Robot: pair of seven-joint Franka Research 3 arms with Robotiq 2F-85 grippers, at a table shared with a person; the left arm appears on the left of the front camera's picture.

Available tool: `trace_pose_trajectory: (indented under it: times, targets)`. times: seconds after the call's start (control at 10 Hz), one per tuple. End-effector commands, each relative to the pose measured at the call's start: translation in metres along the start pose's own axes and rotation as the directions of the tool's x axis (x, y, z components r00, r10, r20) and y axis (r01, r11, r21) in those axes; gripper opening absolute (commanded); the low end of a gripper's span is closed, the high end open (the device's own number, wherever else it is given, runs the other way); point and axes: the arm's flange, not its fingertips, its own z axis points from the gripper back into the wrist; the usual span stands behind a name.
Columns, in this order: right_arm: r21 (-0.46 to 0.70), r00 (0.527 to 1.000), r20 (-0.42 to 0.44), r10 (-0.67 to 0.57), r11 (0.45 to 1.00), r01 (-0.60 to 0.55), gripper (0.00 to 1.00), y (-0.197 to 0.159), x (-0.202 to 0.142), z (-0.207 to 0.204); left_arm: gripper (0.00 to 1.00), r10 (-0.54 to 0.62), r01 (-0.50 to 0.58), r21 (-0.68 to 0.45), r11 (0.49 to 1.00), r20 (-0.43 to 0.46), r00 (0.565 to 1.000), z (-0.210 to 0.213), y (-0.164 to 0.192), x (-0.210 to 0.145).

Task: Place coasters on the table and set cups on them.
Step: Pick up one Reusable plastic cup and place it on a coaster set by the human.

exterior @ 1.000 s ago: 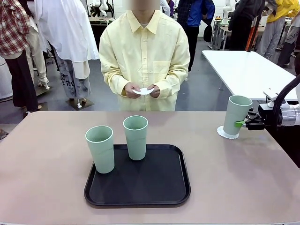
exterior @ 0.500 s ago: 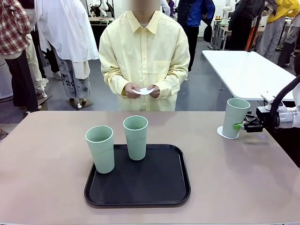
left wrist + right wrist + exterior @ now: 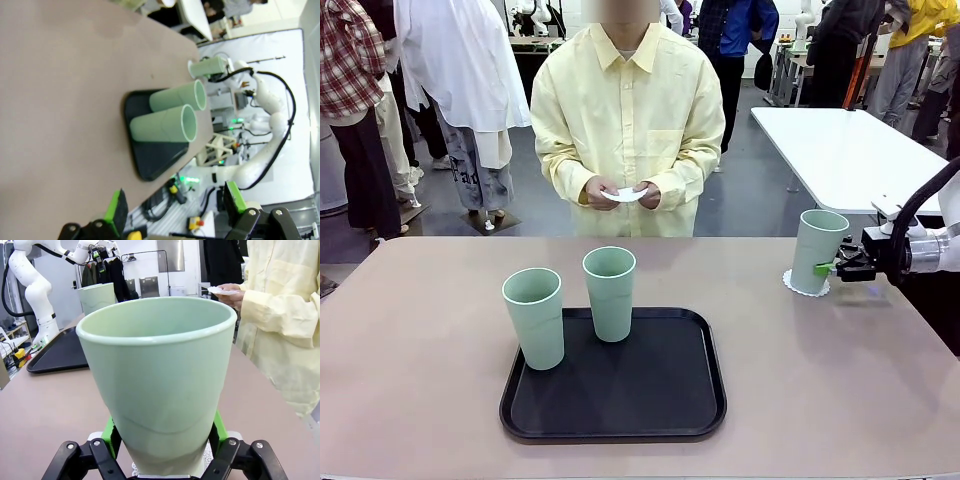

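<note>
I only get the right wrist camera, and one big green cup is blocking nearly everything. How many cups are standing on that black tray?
Observer: Two. The front view shows a left cup and a middle cup, both upright on the tray.
Operator: Where on the table is my cup?
Observer: Your cup stands on a lacy coaster toward the far right of the table.
Operator: What's the other gripper doing?
Observer: The left gripper is open, with nothing between its fingers.
</note>
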Motion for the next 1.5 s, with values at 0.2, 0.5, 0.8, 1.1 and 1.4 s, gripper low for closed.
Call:
trace_pose_trajectory:
  times: [0.2, 0.5, 0.8, 1.1, 1.4]
  targets:
    - [0.005, 0.999, -0.001, -0.037, 0.999, 0.037, 1.00, -0.009, 0.003, 0.003, 1.00, -0.017, 0.017, -0.018, 1.000, 0.009, 1.000, 0.001, 0.000, 0.001]
    - [0.021, 0.999, -0.021, -0.050, 0.999, 0.050, 1.00, -0.008, 0.003, 0.005, 1.00, -0.017, 0.017, -0.018, 1.000, 0.009, 1.000, 0.001, 0.000, 0.001]
    - [0.040, 0.994, -0.092, -0.061, 0.997, 0.065, 1.00, -0.006, 0.001, 0.008, 1.00, -0.017, 0.017, -0.018, 1.000, 0.009, 1.000, 0.001, 0.000, 0.001]
    - [0.034, 0.982, -0.177, -0.067, 0.997, 0.074, 1.00, 0.004, 0.005, 0.016, 1.00, -0.017, 0.017, -0.018, 1.000, 0.009, 1.000, 0.001, 0.000, 0.001]
    - [-0.055, 0.957, -0.286, -0.041, 0.998, 0.027, 1.00, 0.029, 0.028, 0.037, 1.00, -0.017, 0.017, -0.018, 1.000, 0.009, 1.000, 0.001, 0.000, 0.001]
